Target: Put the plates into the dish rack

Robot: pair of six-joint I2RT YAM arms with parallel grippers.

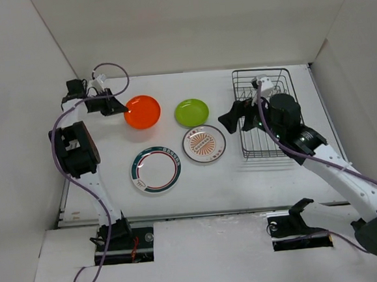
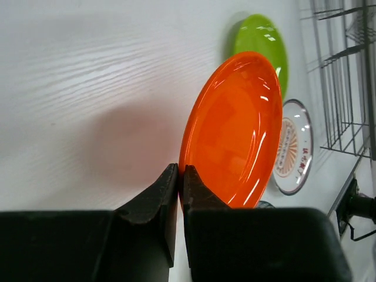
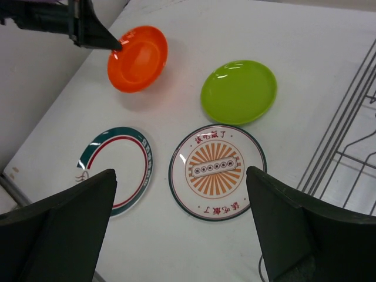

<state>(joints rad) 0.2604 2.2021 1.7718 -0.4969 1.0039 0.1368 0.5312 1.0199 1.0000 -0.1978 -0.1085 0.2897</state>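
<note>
My left gripper [image 1: 123, 109] is shut on the left rim of the orange plate [image 1: 143, 112], which is tilted up off the table; the left wrist view shows the plate [image 2: 238, 129] pinched between the jaws at the gripper's tip [image 2: 180, 176]. The lime green plate [image 1: 191, 112], the white plate with the orange-brown pattern [image 1: 204, 144] and the white plate with the dark green rim [image 1: 155, 170] lie flat on the table. My right gripper [image 1: 234, 120] is open and empty, above the table left of the dish rack [image 1: 264, 112]. The right wrist view shows the patterned plate [image 3: 217, 171] between its open fingers.
White walls stand around the table on the left, back and right. The dish rack stands at the back right near the right wall. The left arm's cable [image 1: 111, 72] loops above the table's back left.
</note>
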